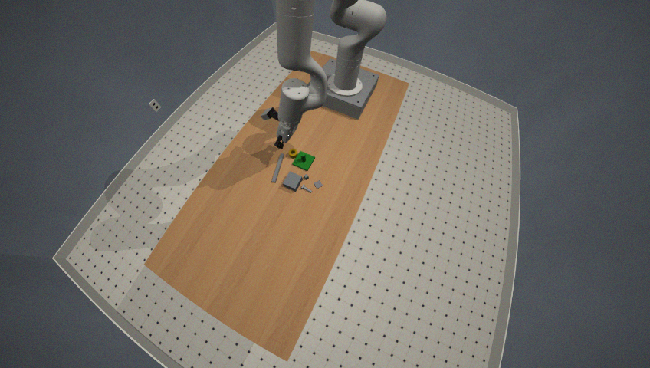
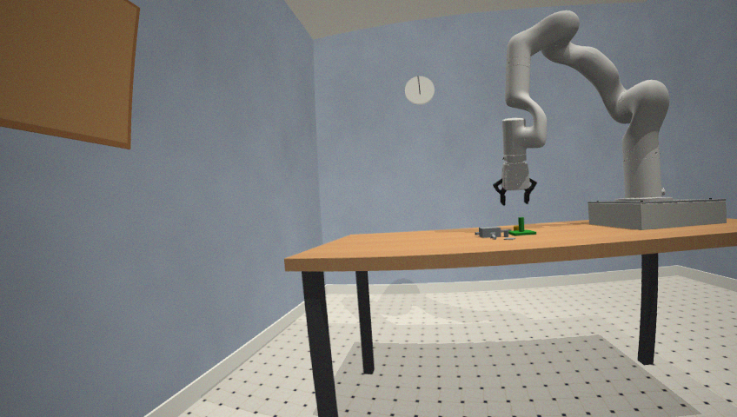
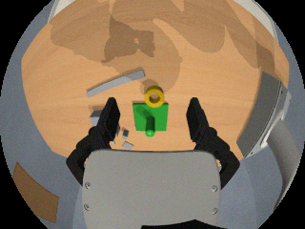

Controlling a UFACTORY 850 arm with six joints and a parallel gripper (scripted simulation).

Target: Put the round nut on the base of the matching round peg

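Yellow round nut (image 1: 293, 152) lies flat, hole upward, beside the upright green peg (image 1: 301, 156); gripper (image 2: 514, 197) fingers spread, empty, above.

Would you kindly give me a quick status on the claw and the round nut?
Claw open, empty, high above table. Yellow round nut flat beside green peg base, not on peg. Nothing blocking peg.

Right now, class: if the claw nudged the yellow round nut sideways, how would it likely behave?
The yellow round nut lies flat on the table, so it would probably slide, not roll. It looks small, rigid and likely light. The green peg base lies close beside it and could stop it.
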